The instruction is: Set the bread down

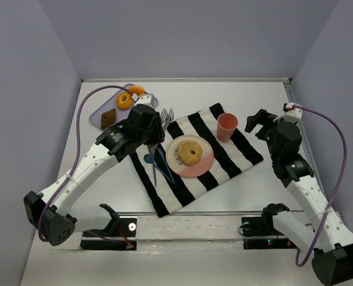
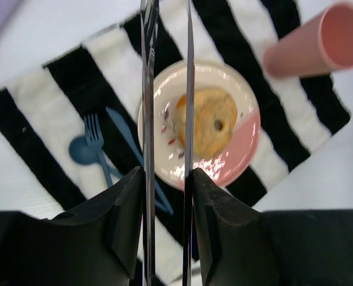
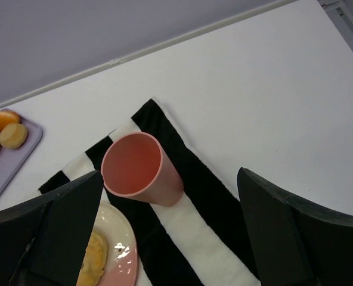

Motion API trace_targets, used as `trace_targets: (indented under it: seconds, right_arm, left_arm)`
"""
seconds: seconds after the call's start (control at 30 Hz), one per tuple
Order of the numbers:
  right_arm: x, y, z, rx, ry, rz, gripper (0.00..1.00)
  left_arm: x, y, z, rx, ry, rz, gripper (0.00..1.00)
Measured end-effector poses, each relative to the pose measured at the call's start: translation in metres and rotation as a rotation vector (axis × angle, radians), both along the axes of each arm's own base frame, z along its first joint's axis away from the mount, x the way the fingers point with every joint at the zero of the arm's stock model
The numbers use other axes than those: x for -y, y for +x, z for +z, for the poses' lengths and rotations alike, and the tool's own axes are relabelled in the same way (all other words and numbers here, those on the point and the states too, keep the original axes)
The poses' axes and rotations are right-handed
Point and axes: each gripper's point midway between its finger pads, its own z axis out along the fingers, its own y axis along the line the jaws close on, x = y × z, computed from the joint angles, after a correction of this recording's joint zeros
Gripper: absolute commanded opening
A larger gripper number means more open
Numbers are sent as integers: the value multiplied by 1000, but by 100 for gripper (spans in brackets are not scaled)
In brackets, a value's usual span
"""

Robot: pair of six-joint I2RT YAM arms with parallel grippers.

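Observation:
The bread, a pale tan bagel [image 1: 190, 152], lies on the pink-and-cream plate [image 1: 203, 167] on the striped placemat. In the left wrist view the bagel [image 2: 213, 122] sits on the plate [image 2: 243, 149], just right of the tong blades. My left gripper [image 1: 145, 128] is part open, holding metal tongs [image 2: 148, 89]; their blades stand apart with nothing between them, and their ends [image 1: 166, 115] are left of the plate. My right gripper [image 1: 257, 122] is open and empty, right of the pink cup. The right wrist view shows the bagel's edge [image 3: 93, 259].
A pink cup [image 1: 227, 126] stands on the black-and-white placemat [image 1: 236, 156] behind the plate. Blue cutlery [image 1: 158, 164] lies left of the plate. A lilac tray [image 1: 98, 113] at the back left holds an orange donut [image 1: 124, 100], a bun [image 1: 136, 90] and a brown piece [image 1: 108, 118].

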Motion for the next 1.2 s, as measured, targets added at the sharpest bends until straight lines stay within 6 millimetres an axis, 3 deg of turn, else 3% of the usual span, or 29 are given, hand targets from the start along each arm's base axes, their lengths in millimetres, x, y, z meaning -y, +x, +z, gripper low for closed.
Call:
trace_targets:
  seconds: [0.13, 0.3, 0.4, 0.43, 0.5, 0.57, 0.67, 0.83, 0.97, 1.1, 1.13, 1.2]
  right_arm:
    - [1, 0, 1, 2, -4, -2, 100]
    - [2, 2, -3, -11, -21, -9, 100]
    - [3, 4, -8, -27, -33, -13, 100]
    - [4, 4, -10, -32, -37, -15, 100]
    - [5, 5, -11, -37, -46, -22, 100]
    - [6, 6, -13, -43, -54, -29, 100]
    - [10, 7, -16, -52, -69, -44, 100]
    - [14, 9, -21, -71, -89, -68, 100]
    - [16, 11, -26, -87, -102, -77, 100]
    - [17, 12, -29, -98, -110, -83, 100]
    - [17, 12, -29, -98, -110, -83, 100]
    - [17, 12, -29, -98, -110, -83, 100]
  left_arm:
    - [6, 38, 30, 160, -44, 66, 43]
    - [31, 119, 64, 310, -63, 10, 40]
    - [27, 186, 55, 350, -3, -19, 40]
    - [28, 209, 49, 368, 15, -35, 45]
    - [28, 242, 33, 393, 73, -83, 47]
    - [29, 269, 4, 382, 150, -157, 50]
    - [48, 307, -38, 375, 247, -297, 57]
    - [66, 325, -87, 347, 300, -434, 66]
    - [71, 330, -119, 315, 322, -484, 67]
    - [67, 329, -145, 269, 334, -496, 85]
    - [66, 329, -153, 254, 334, -499, 95]
    - [62, 328, -161, 231, 337, -501, 99]
